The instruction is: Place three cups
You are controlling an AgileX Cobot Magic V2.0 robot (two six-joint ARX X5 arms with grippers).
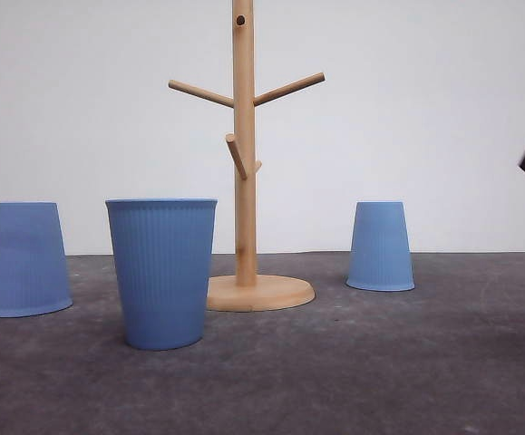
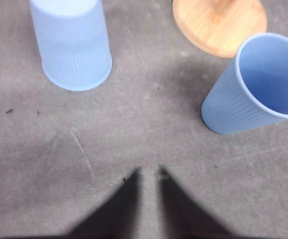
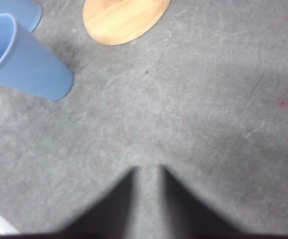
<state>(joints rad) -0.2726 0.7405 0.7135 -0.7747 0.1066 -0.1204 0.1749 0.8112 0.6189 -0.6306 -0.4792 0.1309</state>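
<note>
While the tall wooden pegged stand (image 1: 244, 181) sits mid-table, one ribbed light-blue plastic cup (image 1: 162, 272) stands upright just in front-left of its round base, and two more sit upside down: the left one (image 1: 24, 258) and the right one (image 1: 381, 246). Both the left gripper (image 2: 148, 174) and right gripper (image 3: 147, 172) hover nearly closed, holding nothing. Plenty of bare grey tabletop (image 1: 407, 362) up front, plain white wall (image 1: 425, 109) behind.

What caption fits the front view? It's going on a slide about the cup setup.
Three blue cups around a wooden pegged stand: middle cup upright, left cup and right cup upside down.
</note>
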